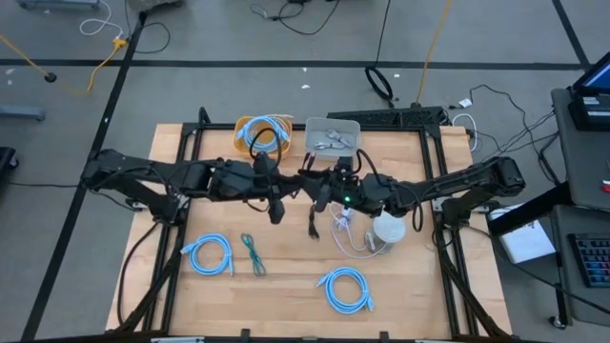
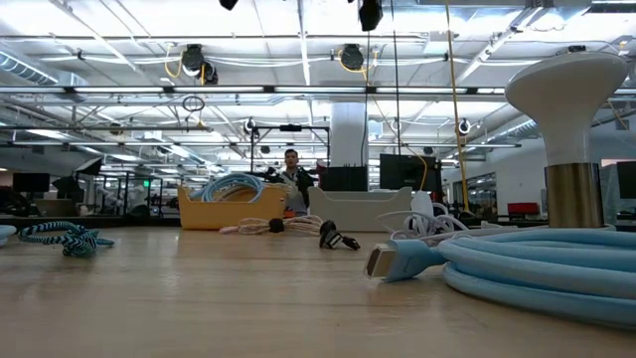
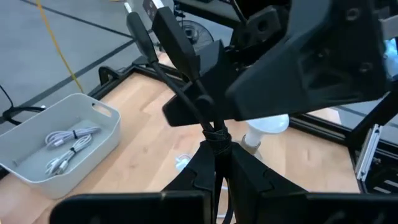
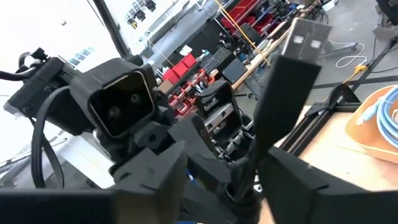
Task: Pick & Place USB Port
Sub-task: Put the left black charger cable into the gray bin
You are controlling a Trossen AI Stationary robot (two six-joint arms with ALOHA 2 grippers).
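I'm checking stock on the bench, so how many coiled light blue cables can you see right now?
3. One light blue cable lies on the table's front left, one at the front centre-right, and one sits in the yellow bin at the back. The arms may hide others.

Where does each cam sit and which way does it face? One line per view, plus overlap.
High: overhead, straight down; both arms meet mid-table, left gripper, right gripper.
Low: table height, level across wood into room; bits of the arms at the top edge, blue cable close.
Left wrist: past own fingers shut on black cable; right arm close ahead.
Right wrist: faces left arm; own fingers foreground.
Shared: grey bin in high and left wrist.
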